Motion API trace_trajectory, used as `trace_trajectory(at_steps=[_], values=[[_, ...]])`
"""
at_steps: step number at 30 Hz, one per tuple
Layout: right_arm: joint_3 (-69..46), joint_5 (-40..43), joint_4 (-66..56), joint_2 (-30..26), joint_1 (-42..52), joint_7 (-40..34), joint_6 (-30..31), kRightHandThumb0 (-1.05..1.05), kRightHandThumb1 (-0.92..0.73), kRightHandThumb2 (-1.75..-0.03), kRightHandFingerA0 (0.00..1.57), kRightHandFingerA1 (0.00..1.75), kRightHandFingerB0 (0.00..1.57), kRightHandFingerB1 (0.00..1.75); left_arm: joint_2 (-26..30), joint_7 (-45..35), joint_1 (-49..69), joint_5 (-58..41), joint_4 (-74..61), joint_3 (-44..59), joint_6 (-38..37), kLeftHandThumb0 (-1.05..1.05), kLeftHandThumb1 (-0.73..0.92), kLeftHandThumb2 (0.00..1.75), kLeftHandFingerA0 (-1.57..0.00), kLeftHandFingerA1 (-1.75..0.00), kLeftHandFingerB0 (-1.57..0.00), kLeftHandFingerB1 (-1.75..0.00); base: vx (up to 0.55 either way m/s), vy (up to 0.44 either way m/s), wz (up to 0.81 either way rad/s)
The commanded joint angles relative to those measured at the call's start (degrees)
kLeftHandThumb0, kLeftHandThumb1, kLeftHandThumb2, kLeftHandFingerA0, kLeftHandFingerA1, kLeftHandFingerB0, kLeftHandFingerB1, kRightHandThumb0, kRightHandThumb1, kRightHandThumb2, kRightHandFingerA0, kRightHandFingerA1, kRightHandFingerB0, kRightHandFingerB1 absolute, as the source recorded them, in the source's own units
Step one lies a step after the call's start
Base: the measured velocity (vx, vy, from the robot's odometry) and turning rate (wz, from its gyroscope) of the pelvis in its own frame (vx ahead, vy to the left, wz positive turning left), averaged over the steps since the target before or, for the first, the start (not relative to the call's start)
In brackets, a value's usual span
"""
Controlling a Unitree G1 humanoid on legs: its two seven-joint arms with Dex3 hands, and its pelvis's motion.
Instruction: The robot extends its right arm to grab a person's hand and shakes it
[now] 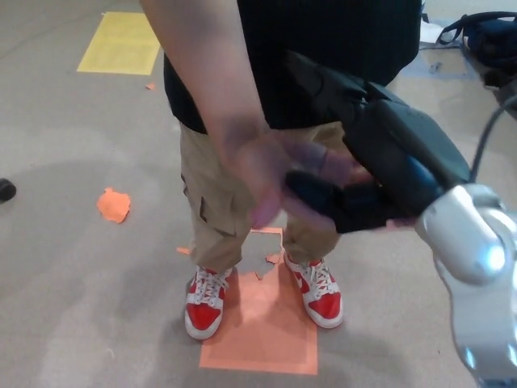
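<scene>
We saw the right robot hand (367, 166) open at the person's hand (279, 174), thumb and fingers (323, 85) stretched out, in front of the person's trousers (212, 194).

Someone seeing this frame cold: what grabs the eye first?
Dead centre, the robot's black right hand is open at the person's hand, which reaches down from the top left. Below, the red and white sneakers stand on an orange floor patch. A yellow rectangle lies on the floor at top left.
</scene>
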Motion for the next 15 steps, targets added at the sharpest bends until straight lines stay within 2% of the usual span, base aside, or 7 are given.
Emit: trace_trajectory(at_steps=[1,15], values=[[0.9,-2.4,7.3,0.6,-0.7,0.5,8.1,-1.02,-0.69,-1.03,0.0,0.03,0.0,0.0,1.8,-0.6,0.2,-0.2,0.5,0.7,-1.6,-0.77,0.92,0.7,-0.31,-0.35,-0.25,-0.32,0.0,0.0,0.0],[8.9,-3.0,2.7,0.6,7.1,2.0,8.9,-1.03,-0.68,-1.06,0.0,0.01,0.0,0.0,1.9,-1.3,0.5,0.3,0.3,0.8,-1.8,-0.78,0.92,0.73,-0.24,-0.34,-0.2,-0.32,0.0,0.0,0.0]])
